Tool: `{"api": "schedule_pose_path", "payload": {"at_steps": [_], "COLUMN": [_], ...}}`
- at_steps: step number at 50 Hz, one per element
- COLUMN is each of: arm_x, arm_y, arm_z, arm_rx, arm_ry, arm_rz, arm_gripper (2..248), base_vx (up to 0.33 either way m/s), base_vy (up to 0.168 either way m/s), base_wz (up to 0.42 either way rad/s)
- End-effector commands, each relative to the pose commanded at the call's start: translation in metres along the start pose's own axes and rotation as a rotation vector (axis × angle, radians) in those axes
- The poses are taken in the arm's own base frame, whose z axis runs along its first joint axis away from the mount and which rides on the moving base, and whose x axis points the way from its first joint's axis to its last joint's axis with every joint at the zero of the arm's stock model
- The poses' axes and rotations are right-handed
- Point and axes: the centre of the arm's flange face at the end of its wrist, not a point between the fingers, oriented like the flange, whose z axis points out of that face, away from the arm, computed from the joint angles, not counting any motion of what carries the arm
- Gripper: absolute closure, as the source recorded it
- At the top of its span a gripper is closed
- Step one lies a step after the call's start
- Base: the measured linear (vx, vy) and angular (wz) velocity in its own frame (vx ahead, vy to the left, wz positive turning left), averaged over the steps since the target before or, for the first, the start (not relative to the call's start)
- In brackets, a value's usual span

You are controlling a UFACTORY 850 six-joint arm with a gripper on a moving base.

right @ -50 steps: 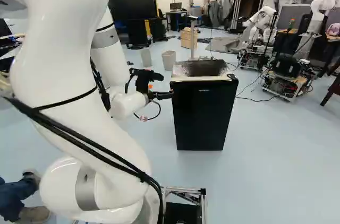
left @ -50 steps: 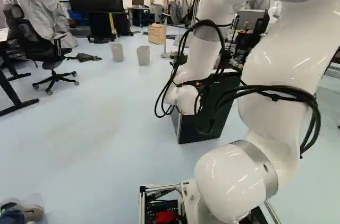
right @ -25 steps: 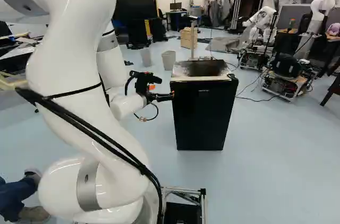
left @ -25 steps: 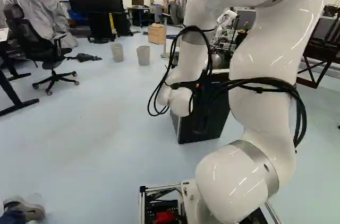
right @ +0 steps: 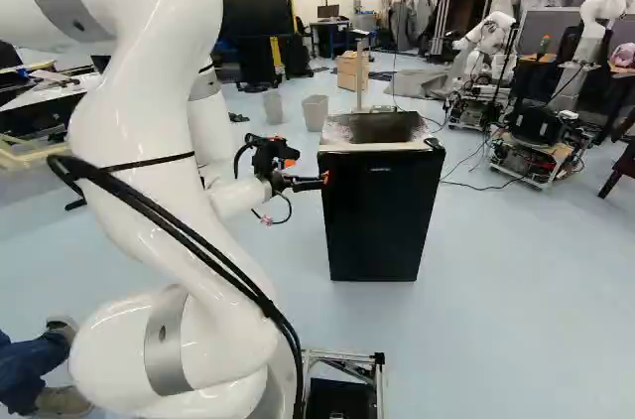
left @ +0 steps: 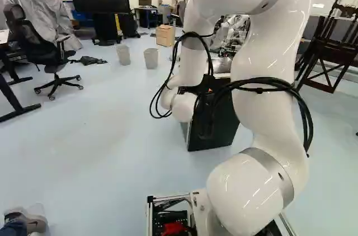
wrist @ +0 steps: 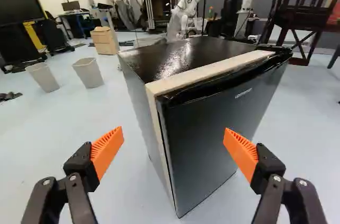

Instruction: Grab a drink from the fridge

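Standing shut: black fridge (wrist: 212, 134), pale trim (wrist: 207, 70) | tool (right: 325, 179) spread wide, gripping nothing

Pale txt (wrist: 243, 93) on fridge door (wrist: 204, 144) — too sm. to read.

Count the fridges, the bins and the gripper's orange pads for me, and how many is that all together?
Fridge: 1
Bins: 2
Orange pads: 2
Total: 5
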Motion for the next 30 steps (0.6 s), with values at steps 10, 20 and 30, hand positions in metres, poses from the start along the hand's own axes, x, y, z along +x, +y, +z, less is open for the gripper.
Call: {"api": "schedule_pose_path", "payload": {"at_steps": [10, 20, 30], "arm_x": [0.001, 0.002, 0.0], "arm_y": [-0.007, -0.015, -0.026], "arm_z": [0.004, 0.009, 0.012], "arm_rx": [-0.051, -0.087, -0.108], "arm_ry": [0.031, 0.048, 0.054], "arm_rz": [0.022, 0.041, 0.057], "arm_gripper": [3, 3, 3], "base_vx": [0.0, 0.0, 0.0], "base_vy": [0.0, 0.0, 0.0], "base_wz": [0.0, 0.0, 0.0]}}
